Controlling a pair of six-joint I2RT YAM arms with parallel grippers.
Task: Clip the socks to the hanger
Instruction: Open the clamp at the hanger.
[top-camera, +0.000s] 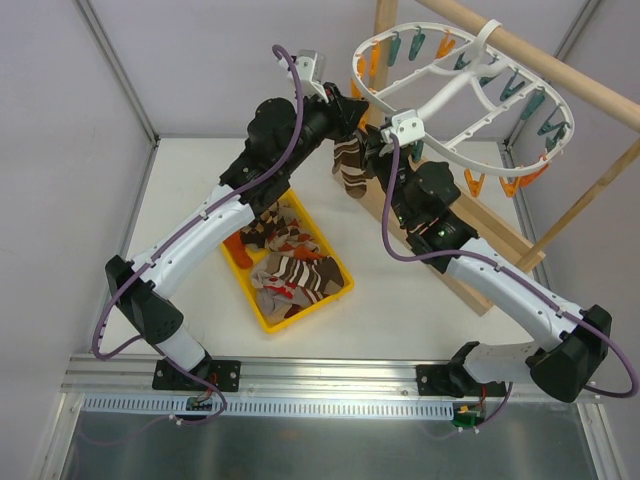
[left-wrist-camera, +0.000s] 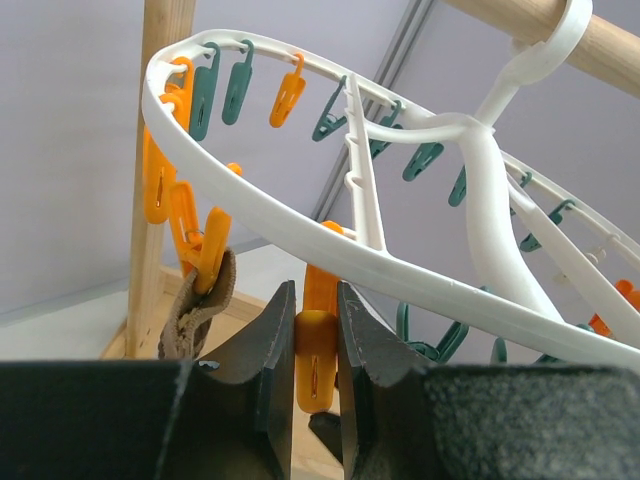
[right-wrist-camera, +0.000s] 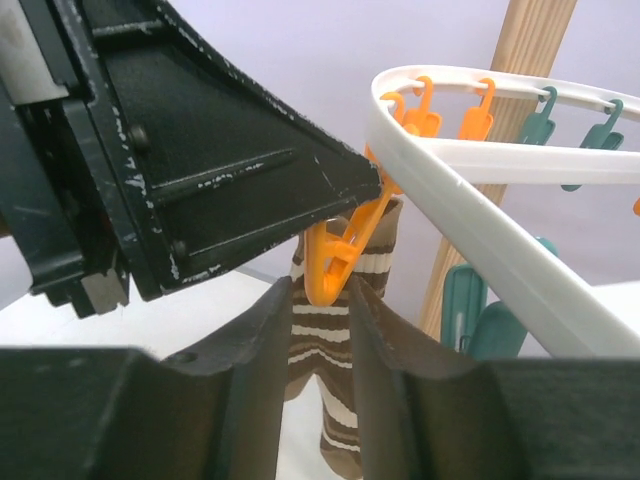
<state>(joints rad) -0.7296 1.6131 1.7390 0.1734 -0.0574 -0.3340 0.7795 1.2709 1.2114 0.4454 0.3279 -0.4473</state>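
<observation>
The white oval hanger (top-camera: 470, 95) hangs from a wooden pole and carries orange and teal clothespins. My left gripper (top-camera: 350, 110) is at its left rim. In the left wrist view it (left-wrist-camera: 316, 330) is shut on an orange clothespin (left-wrist-camera: 316, 350) under the ring (left-wrist-camera: 400, 275). A brown striped sock (top-camera: 350, 165) hangs from the neighbouring orange pin (left-wrist-camera: 205, 250), which grips its cuff (left-wrist-camera: 200, 305). My right gripper (top-camera: 375, 150) is beside the sock. Its jaws (right-wrist-camera: 320, 300) stand slightly apart around an orange pin's tip (right-wrist-camera: 340, 265), with the sock (right-wrist-camera: 330, 345) behind them. More socks (top-camera: 290, 270) lie in the tray.
A yellow tray (top-camera: 262, 310) sits at the table's middle left. A wooden stand with upright posts (top-camera: 385, 25), a top pole (top-camera: 560, 70) and a base board (top-camera: 490, 245) holds the hanger at the back right. The left gripper's black body (right-wrist-camera: 180, 150) fills the upper left of the right wrist view.
</observation>
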